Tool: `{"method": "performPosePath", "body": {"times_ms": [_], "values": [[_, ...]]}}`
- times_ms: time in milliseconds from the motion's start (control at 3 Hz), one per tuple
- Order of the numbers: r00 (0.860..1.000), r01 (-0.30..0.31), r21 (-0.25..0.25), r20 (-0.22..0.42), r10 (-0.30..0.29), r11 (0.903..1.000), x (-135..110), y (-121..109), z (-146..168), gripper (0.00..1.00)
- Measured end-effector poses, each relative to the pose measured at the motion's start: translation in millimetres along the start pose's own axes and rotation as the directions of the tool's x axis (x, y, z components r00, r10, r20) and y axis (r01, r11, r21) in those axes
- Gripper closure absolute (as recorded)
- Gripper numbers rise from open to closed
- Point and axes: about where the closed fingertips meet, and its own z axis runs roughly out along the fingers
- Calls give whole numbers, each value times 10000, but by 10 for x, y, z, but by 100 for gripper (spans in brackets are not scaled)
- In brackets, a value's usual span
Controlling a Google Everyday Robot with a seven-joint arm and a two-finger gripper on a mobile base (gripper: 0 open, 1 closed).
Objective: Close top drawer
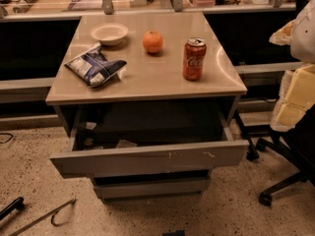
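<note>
Nearest the camera, at the right edge of the view, is the pale white and yellow gripper; it is wide open, and nothing is seen in its hold.

The speckled floor (147, 215) spreads around everything. On it stands the table (162, 80), its pale, glossy top seen from above and in front. Under the top, the top drawer (147, 160) is pulled well out towards the camera. Its wide grey front has no handle and bears small pale scratches right of centre, and its dark inside holds a few small scraps near the front. Right of the table is an office chair (278, 183) with a black wheeled base. Below the top drawer, a narrower lower drawer front (150, 187) sits further back.

On the table, a blue and white chip bag (94, 65) lies at the left. A pale bowl (109, 33) stands behind it near the far edge. A red soda can (194, 59) stands upright at the right, and an orange (153, 42) rests between the bowl and the can, apart from both.

At the lower left of the floor lie a thin metal rod (44, 216) with a hooked end and a black handle (11, 208).
</note>
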Motion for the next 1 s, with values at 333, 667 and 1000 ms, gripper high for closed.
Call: {"method": "performPosePath", "body": {"times_ms": [333,667,1000], "values": [[10000,0,0,0,0,10000,0,0,0,0],[9999,-40,48,132,39,10000,18,58,85,17],[9982,84,52,595,-87,10000,3,254,315,40]]}}
